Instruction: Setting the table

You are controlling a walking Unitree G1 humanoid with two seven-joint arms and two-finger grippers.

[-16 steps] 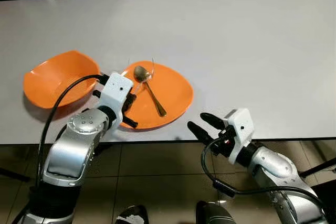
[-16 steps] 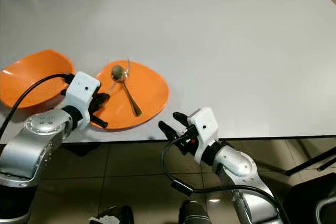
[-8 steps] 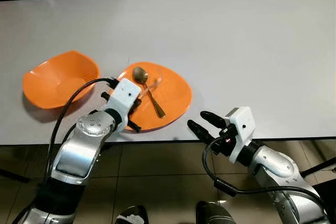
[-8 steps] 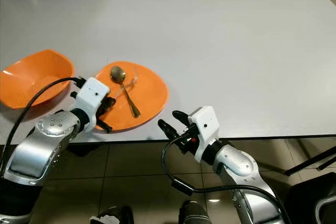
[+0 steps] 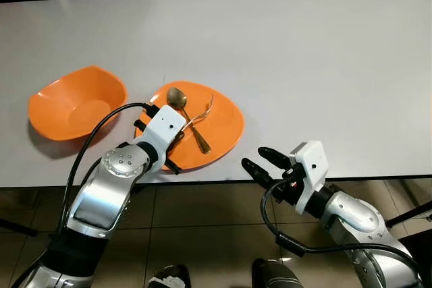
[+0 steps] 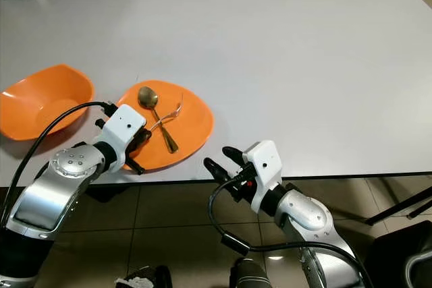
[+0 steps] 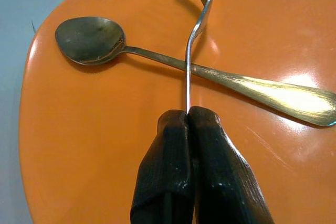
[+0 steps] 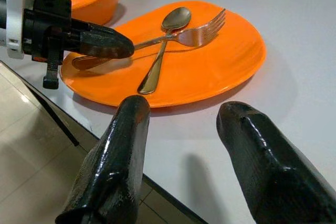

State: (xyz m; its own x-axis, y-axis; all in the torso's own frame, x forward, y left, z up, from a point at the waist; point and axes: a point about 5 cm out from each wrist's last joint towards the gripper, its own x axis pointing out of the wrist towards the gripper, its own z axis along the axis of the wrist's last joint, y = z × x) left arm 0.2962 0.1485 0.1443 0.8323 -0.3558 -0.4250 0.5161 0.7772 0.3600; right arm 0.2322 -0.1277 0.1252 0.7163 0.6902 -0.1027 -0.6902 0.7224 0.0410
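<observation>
White table | left gripper pinching fork across spoon on plate | bowl beside | right gripper spread

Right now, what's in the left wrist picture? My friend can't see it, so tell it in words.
The left hand pinches a fork by its handle, just above an orange plate. The fork crosses over a spoon lying on the plate. A strip of grey table shows beside the plate.
</observation>
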